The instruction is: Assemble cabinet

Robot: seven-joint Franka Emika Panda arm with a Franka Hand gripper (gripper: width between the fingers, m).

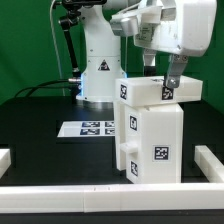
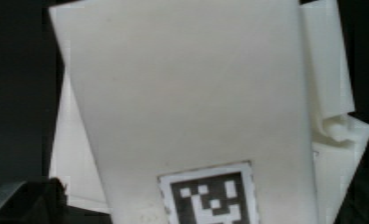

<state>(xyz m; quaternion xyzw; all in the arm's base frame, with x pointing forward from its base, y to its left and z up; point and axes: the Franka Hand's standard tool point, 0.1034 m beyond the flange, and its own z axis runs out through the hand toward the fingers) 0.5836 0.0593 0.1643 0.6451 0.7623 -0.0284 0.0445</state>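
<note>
The white cabinet point(image 1: 152, 140) stands upright on the black table at the exterior view's right, with tags on its front and side. A white top panel point(image 1: 140, 93) with tags lies across its top, overhanging toward the right. My gripper point(image 1: 161, 73) comes down from above with a finger on each side of this panel and is open. In the wrist view the white panel point(image 2: 181, 100) fills the frame, with a tag point(image 2: 209, 196) near my fingers; one dark finger point(image 2: 28, 202) shows at the edge.
The marker board point(image 1: 90, 128) lies flat on the table left of the cabinet. The white robot base point(image 1: 100, 70) stands behind it. Low white rails border the table at the front point(image 1: 100, 196), left point(image 1: 5, 158) and right point(image 1: 211, 160).
</note>
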